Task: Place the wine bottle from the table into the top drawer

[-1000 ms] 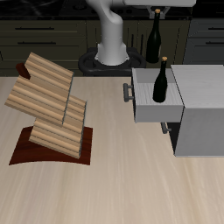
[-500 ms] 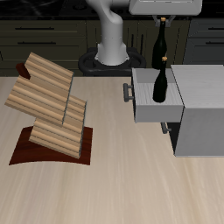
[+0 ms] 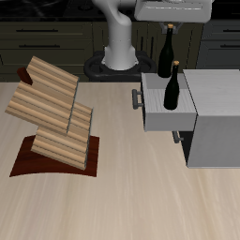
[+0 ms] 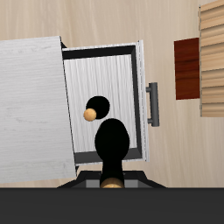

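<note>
A slim dark wine bottle [image 3: 167,54] with a tan cap hangs in the air above the back edge of the open top drawer [image 3: 155,114]. My gripper [image 3: 170,19] is shut on its neck. In the wrist view this bottle [image 4: 112,144] is right under the gripper [image 4: 111,180], over the drawer's striped floor [image 4: 101,74]. A twin bottle [image 3: 173,86] stands upright inside the drawer, and its cap [image 4: 90,114] shows in the wrist view too. The drawer's bar handle [image 3: 137,98] faces the middle of the table [image 3: 122,197].
The grey cabinet [image 3: 217,112] stands beside the drawer, and the lower drawer's handle [image 3: 176,137] sticks out beneath it. A slatted wooden rack [image 3: 52,108] on a dark brown base [image 3: 37,164] stands across the table. The robot's base [image 3: 120,52] is behind the drawer.
The gripper has come down with the held bottle, which now hangs lower and closer to the twin bottle in the drawer. The twin, the drawer and the rack have not moved.
</note>
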{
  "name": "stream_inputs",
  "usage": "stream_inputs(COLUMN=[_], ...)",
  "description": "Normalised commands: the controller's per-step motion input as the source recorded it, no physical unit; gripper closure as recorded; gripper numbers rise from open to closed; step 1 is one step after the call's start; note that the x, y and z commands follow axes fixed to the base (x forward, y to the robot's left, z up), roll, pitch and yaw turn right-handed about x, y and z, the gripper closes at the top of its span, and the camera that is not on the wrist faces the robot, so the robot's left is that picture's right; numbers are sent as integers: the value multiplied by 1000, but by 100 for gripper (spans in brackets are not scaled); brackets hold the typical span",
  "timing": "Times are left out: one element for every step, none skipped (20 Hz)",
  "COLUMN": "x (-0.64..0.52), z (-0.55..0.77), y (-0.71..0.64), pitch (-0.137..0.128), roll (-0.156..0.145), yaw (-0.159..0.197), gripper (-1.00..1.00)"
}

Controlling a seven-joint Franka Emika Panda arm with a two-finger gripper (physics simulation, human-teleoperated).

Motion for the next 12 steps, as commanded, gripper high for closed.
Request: stream_inputs(x=[1, 142, 108, 46, 45, 59, -127, -19, -12, 14, -65, -60], z=[-86, -161, -233, -216, -182, -279, -206, -264, -331, -327, -317, -164], y=[-108, -204, -224, -186, -31, -97, -47, 21, 60, 86, 109, 156], pitch=[-14, 36, 68, 33, 0, 89, 32, 19, 99, 25, 99, 32], roll=[-37, -13, -31, -52, -31, 24, -28, 25, -2, -3, 12, 54], yaw=[18, -12, -47, -31, 36, -21, -29, 16, -64, 28, -50, -5], gripper=[100, 100, 100, 100, 100, 100, 100, 100, 100, 100, 100, 100])
